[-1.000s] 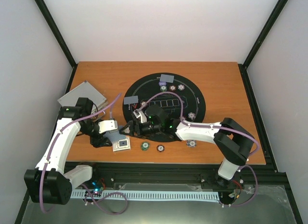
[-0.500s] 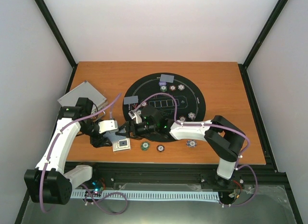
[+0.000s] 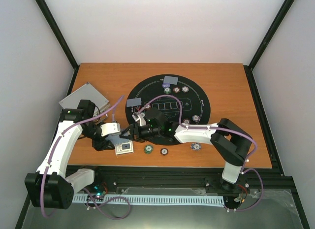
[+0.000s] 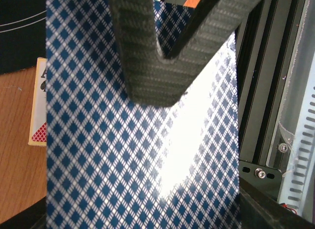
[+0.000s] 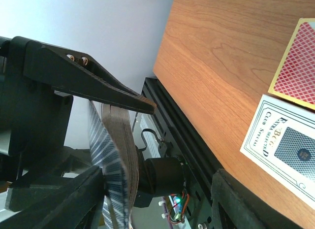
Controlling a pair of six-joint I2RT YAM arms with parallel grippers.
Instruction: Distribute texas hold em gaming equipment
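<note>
top external: left end effector (image 3: 114, 138) clamps one deck (image 4: 123, 155); right end effector (image 3: 130, 132) part open; three chips (image 3: 147, 149) nearby.

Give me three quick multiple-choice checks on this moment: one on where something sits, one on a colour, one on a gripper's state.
1. Where is the silver case?
A) on the table, left of the black mat
B) on the mat
C) at the table's right edge

2. What is on the backs of the cards in the left gripper?
A) plain green
B) blue and white diamonds
C) black stripes

3. What is the left gripper's state?
A) open and empty
B) shut on a chip
C) shut on the cards

Answers:
1 A: the top view shows the case on the wood, left of the mat and apart from it.
2 B: the diamond print fills the left wrist view.
3 C: its fingers clamp the cards, seen edge-on in the right wrist view.
</note>
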